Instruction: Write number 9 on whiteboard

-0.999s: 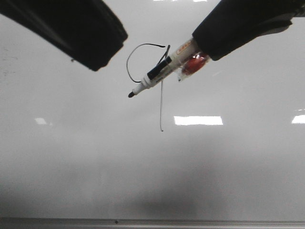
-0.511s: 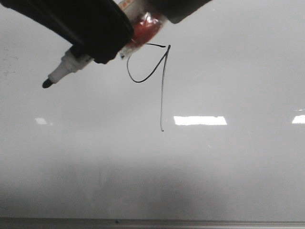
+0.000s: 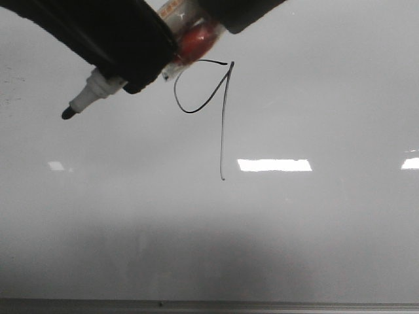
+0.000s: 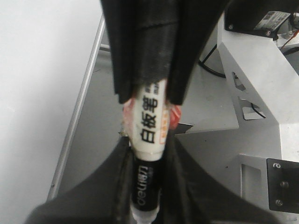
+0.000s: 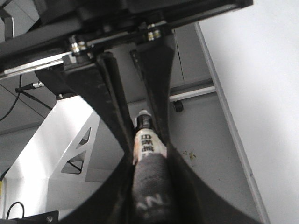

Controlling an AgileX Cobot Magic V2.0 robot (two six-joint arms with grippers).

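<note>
The number 9 (image 3: 223,111) is a thin black line figure on the whiteboard (image 3: 314,229), just below my right gripper. A white marker (image 3: 91,91) with a black tip (image 3: 67,113) points down-left, off the board. My left gripper (image 3: 134,75) is shut on the marker's black band (image 4: 148,186). My right gripper (image 3: 222,16) is letting go of the marker's rear end (image 5: 148,144), which is wrapped in dark felt. A red piece (image 3: 193,40) shows on the marker between the two grippers. Each wrist view shows the other gripper's fingers on the same marker.
The board's thin grey metal edge (image 3: 209,305) runs along the bottom of the front view and shows in the left wrist view (image 4: 79,107). Bright light reflections (image 3: 273,165) lie on the board. The robot's white metal frame (image 4: 252,70) stands off the board.
One second ago the right gripper held the marker over the 9, apart from the left gripper. It carried the marker left into the left gripper's fingers. Almost nothing moved in the last half second.
</note>
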